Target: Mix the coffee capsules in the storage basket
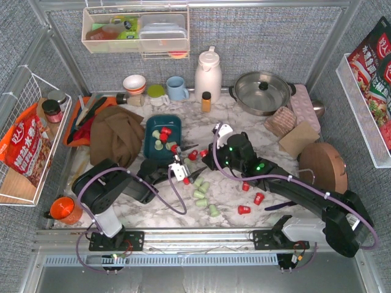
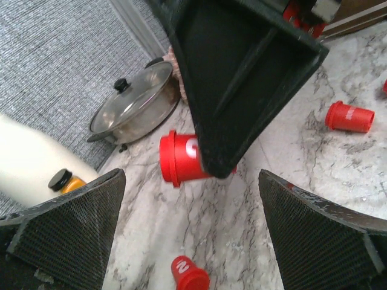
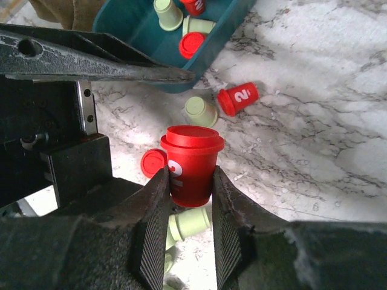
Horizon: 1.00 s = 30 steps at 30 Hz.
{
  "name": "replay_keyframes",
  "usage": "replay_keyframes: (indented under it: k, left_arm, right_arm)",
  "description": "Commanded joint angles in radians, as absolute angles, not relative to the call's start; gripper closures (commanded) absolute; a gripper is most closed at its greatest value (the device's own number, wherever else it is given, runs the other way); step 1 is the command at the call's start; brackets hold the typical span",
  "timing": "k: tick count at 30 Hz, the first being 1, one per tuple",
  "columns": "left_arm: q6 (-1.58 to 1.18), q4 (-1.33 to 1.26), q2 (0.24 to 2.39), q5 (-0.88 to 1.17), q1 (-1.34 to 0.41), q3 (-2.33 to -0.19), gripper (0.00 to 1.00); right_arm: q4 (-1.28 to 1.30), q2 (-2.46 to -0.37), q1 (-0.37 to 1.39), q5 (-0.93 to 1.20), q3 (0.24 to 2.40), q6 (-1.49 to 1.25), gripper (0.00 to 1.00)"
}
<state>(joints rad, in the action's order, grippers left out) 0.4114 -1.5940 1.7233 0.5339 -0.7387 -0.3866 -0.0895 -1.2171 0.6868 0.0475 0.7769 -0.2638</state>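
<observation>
Ribbed black fingers (image 3: 151,229) of the right gripper (image 3: 188,181) are clamped on a bright red tapered plastic coffee capsule (image 3: 192,158), gripped low on its body with the lid uppermost, over the white marbled tabletop (image 3: 314,90). Just ahead sits the small dark teal rectangular plastic storage basket (image 3: 136,33), where a few red and pale mint green capsules (image 3: 169,13) lie together. Many more loose pods (image 1: 201,194) of both colours are scattered on the marble between the two arms. The left gripper (image 2: 190,202) hangs close beside its partner, mesh-textured jaws spread wide and holding nothing. Crowding looks like the main hazard: with both wrists packed into the same patch near the basket's front corner, a careless swing could knock one arm into the other or shove the light bin toward the crumpled brown cloth (image 1: 116,137) beside it. The pod's taper is a second worry, since a smooth cone pinched at its narrow end may squirt free before it clears the rim. Any pod brushed on the way could roll out of easy reach.
</observation>
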Motion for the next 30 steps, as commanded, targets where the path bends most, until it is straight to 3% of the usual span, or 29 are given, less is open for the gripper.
replay_keyframes:
  k: [1, 4, 9, 13, 17, 22, 30]
  left_arm:
    - [0.441, -1.680, 1.736, 0.554, -0.769, -0.406, 0.01]
    - [0.459, -1.680, 1.734, 0.534, -0.786, -0.407, 0.02]
    - [0.461, -1.680, 1.732, 0.529, -0.791, -0.405, 0.28]
    - [0.460, -1.680, 1.733, 0.510, -0.792, -0.403, 0.40]
    - [0.466, -1.680, 1.730, 0.491, -0.795, -0.403, 0.48]
    - [0.451, -1.678, 1.733, 0.438, -0.795, -0.402, 0.56]
    - [0.264, -1.677, 1.730, 0.248, -0.756, -0.393, 0.61]
  right_arm:
    - [-0.173, -1.214, 0.684, 0.095, 0.760, -0.320, 0.77]
    - [-0.188, -1.222, 0.684, 0.117, 0.762, -0.335, 0.77]
    - [-0.216, -1.220, 0.683, 0.134, 0.752, -0.358, 0.77]
    - [-0.212, -1.221, 0.683, 0.143, 0.752, -0.363, 0.77]
    - [-0.204, -1.227, 0.683, 0.146, 0.753, -0.368, 0.72]
    - [-0.171, -1.216, 0.680, 0.116, 0.763, -0.364, 0.53]
    - [-0.027, -1.110, 0.679, -0.077, 0.771, -0.275, 0.46]
